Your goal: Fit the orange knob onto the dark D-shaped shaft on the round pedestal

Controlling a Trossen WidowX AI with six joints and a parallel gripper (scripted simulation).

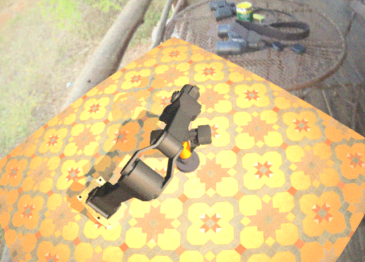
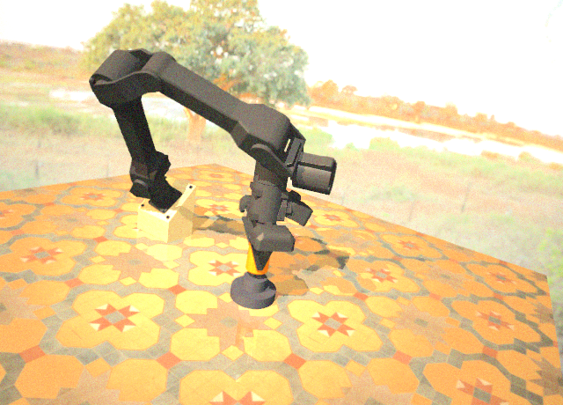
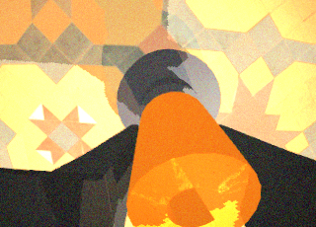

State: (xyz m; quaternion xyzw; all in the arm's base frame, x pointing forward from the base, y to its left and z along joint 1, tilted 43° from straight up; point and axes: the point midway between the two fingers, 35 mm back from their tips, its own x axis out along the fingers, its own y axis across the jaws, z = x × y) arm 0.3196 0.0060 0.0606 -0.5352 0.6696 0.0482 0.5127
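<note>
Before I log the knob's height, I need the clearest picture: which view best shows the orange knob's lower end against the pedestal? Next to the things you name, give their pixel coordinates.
The exterior view: the orange knob (image 1: 185, 151) (image 2: 257, 261) (image 3: 183, 133) meets the pedestal's raised collar there. Top shows only part, beneath the arm; wrist looks down it, hiding that junction.

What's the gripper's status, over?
Gripper shut on orange knob. Knob above round pedestal, not fully down. Shaft's flat side unseen.
</note>
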